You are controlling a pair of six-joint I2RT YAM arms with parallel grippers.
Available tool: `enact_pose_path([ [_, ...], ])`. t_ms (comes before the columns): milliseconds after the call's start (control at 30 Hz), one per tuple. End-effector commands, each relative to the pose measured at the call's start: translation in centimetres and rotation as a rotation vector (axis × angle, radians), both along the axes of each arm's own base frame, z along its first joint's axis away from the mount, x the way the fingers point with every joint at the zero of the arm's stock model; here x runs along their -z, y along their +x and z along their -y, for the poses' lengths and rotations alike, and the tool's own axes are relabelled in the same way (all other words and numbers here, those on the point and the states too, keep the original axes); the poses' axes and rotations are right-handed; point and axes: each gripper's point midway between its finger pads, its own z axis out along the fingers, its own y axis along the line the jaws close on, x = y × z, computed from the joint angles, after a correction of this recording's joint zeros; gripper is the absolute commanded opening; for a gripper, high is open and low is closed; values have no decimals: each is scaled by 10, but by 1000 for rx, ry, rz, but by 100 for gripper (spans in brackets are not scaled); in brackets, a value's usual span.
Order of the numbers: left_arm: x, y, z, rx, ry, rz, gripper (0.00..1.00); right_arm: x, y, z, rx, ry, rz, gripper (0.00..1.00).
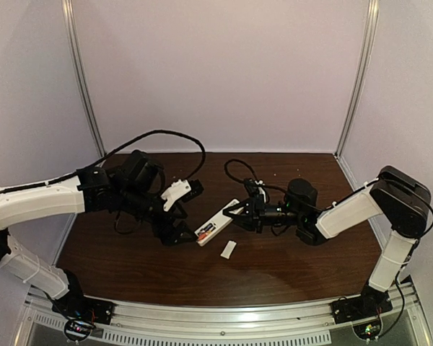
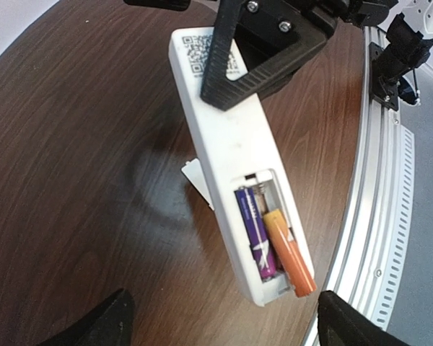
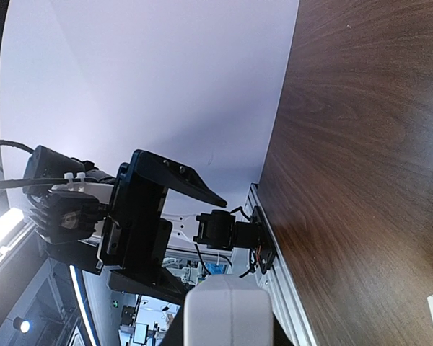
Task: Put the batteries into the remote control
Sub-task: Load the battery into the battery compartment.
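Note:
The white remote control [image 1: 216, 222] is back side up, and my right gripper [image 1: 236, 212] is shut on its far end. In the left wrist view the remote [image 2: 231, 137] has its compartment open. A bluish-purple battery [image 2: 254, 232] lies flat inside it. An orange battery [image 2: 289, 252] lies beside it, its end poking past the remote's end. The right gripper's finger [image 2: 254, 50] clamps the remote's labelled end. My left gripper [image 2: 224, 333] is open, its tips either side of the battery end without touching it. In the right wrist view the remote's end [image 3: 227, 310] sits between my jaws.
The small flat white cover piece [image 1: 228, 249] lies on the brown table [image 1: 289, 267] just in front of the remote, partly under it in the left wrist view [image 2: 195, 176]. The table's metal front rail [image 2: 379, 187] runs close by.

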Motion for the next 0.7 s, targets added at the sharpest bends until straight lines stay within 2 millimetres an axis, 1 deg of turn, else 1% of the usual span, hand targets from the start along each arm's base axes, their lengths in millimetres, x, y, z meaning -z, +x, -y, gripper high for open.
enact_pose_path([
  [0,1,8,9,2,-19,11,88,-28,-6,-4,-26,60,65,0],
  [267,7,14,11,-23,-2,6,84,-33,-10,-7,-44,74,79,0],
  [433,8,15,13,-32,0,-4,83,-33,-12,-8,-47,72,85,0],
  [567,7,9,12,-5,-8,-14,86,-33,-12,-8,-50,63,92,0],
  [667,-3,1,11,29,-53,1,90,-32,-13,-8,-56,45,105,0],
])
